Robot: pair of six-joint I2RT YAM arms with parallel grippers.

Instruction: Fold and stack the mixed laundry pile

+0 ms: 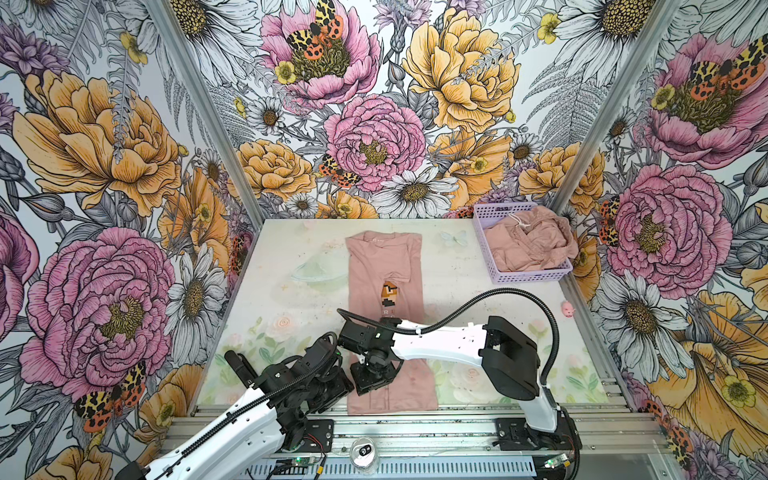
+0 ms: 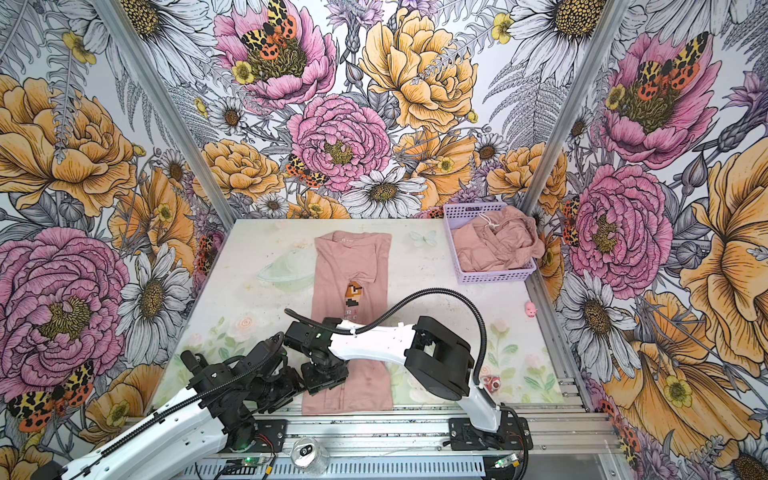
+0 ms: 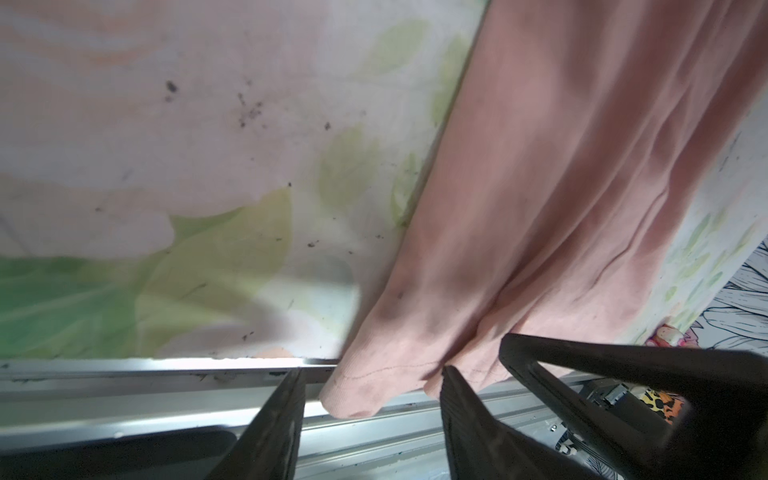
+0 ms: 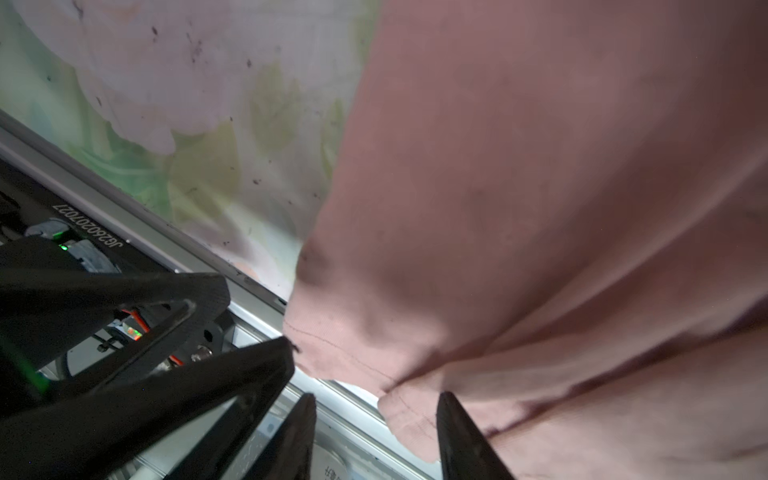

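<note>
**Both fingers open at the T-shirt's near hem**

The T-shirt (image 1: 386, 266) lies lengthways down the middle of the desk (image 1: 478, 299). Its collar points toward the far edge and its sleeves are turned in, so it forms a narrow strip with the pixel figure showing at mid-length. The hem reaches the near edge and spills a little over the metal rail (image 3: 166, 374), which leaves a free lip to get under.

Both arms crowd the hem's left corner, the right one reaching across the middle. The left fingers (image 3: 286, 399) stand apart with that corner loose between them, gripping nothing. The right fingers (image 4: 453, 419) are likewise spread around a fold of hem just beside it, not clamped.

The strip looks ready for its crosswise fold, hem toward collar. The drawstring piece (image 1: 528, 241) sits crumpled in the lilac basket (image 1: 536, 276) at the far right corner, not yet folded.
</note>
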